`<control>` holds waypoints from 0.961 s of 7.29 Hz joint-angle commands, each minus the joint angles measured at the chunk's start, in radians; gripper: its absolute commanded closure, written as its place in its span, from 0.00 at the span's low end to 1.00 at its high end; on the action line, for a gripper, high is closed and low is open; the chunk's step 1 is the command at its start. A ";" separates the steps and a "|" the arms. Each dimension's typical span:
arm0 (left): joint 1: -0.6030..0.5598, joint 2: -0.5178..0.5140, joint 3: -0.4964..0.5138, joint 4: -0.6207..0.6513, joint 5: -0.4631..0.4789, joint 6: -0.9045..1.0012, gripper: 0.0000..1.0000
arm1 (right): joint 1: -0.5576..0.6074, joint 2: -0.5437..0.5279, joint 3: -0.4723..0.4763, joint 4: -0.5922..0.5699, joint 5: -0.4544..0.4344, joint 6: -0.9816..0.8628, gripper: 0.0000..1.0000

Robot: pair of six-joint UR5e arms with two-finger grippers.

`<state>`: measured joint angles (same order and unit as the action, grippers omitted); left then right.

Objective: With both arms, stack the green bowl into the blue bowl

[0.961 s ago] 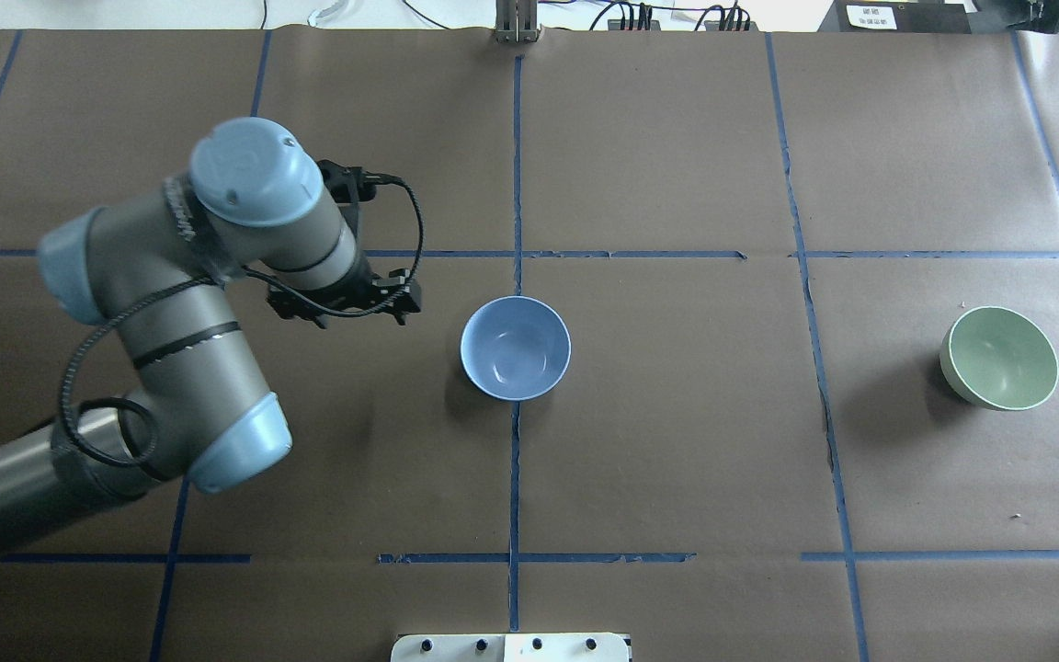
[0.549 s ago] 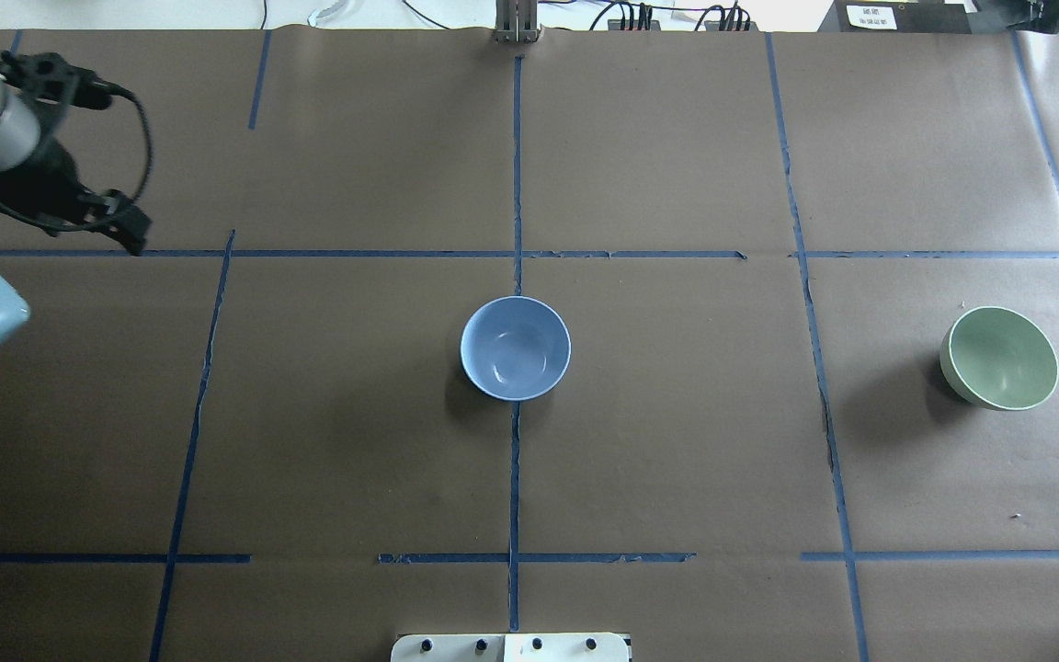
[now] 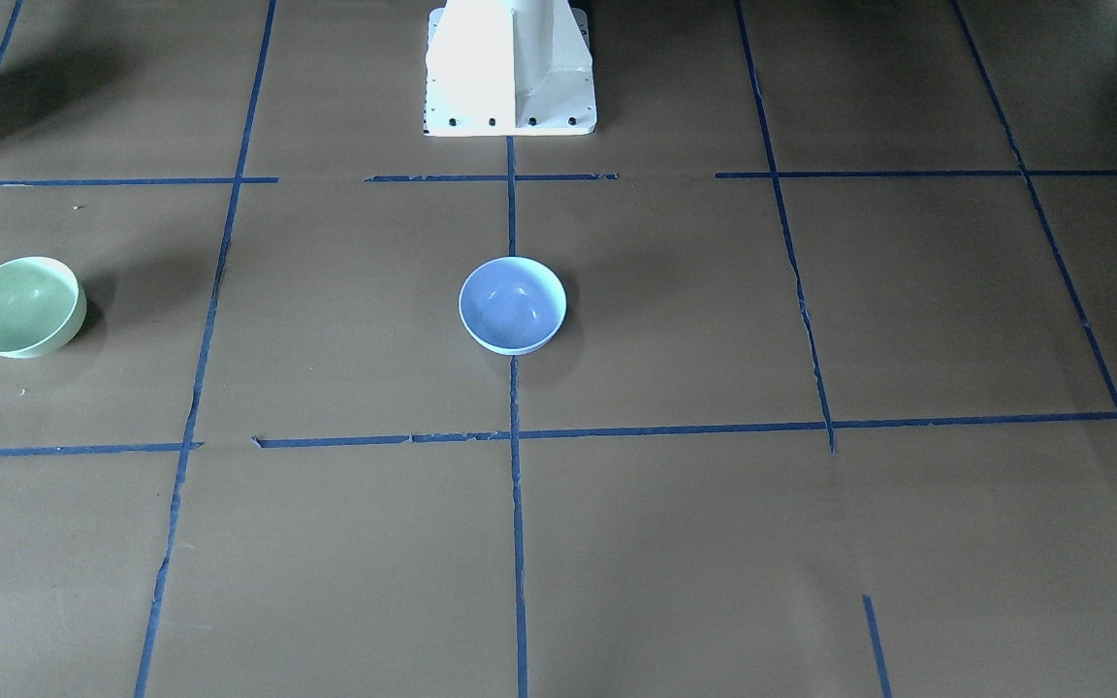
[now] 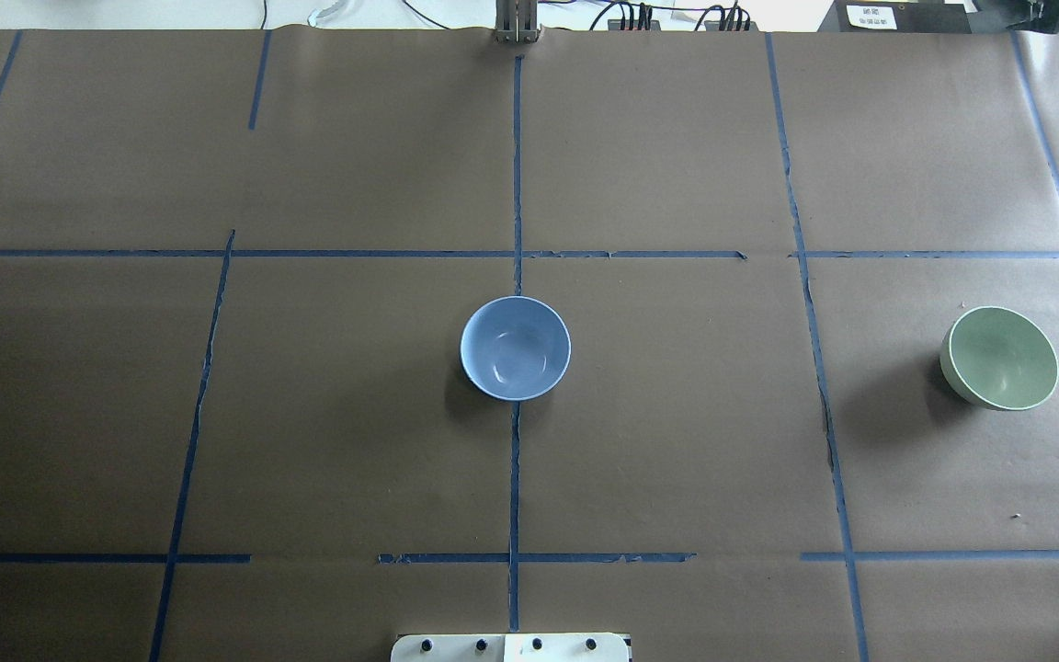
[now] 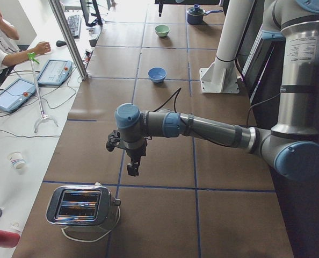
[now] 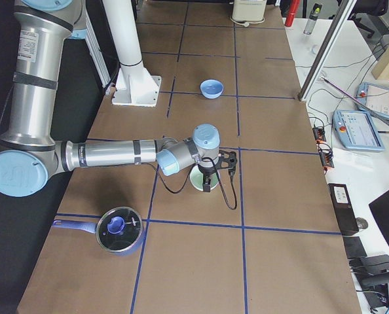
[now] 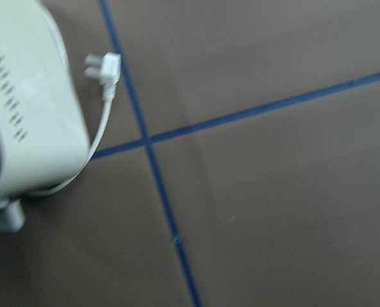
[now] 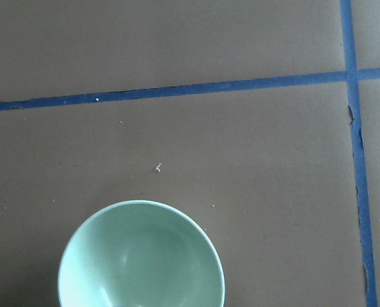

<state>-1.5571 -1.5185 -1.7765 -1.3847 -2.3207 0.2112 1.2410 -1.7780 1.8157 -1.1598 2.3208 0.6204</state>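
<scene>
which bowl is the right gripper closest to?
The green bowl: the right gripper hangs right beside it, and its wrist camera looks down on it. The blue bowl sits well apart, with no gripper near.

Lab: taped table, teach pendants

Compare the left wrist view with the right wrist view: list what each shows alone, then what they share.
Only the left wrist view: the white toaster and its loose plug, lying on the table on its cord. Only the right wrist view: the green bowl, upright and empty. Shared: the brown table crossed by blue tape lines.
</scene>
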 commanded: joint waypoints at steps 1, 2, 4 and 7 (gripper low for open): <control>-0.037 0.050 0.009 -0.033 -0.017 0.014 0.00 | -0.063 -0.027 -0.002 0.084 -0.049 0.111 0.01; -0.037 0.049 0.006 -0.033 -0.019 0.013 0.00 | -0.093 -0.027 -0.042 0.153 -0.067 0.134 0.01; -0.037 0.049 -0.003 -0.033 -0.019 0.001 0.00 | -0.180 -0.018 -0.143 0.317 -0.133 0.213 0.03; -0.037 0.047 -0.006 -0.033 -0.019 0.001 0.00 | -0.233 -0.018 -0.210 0.439 -0.160 0.287 0.74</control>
<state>-1.5938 -1.4709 -1.7812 -1.4174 -2.3393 0.2121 1.0165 -1.7957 1.6149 -0.7516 2.1590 0.8749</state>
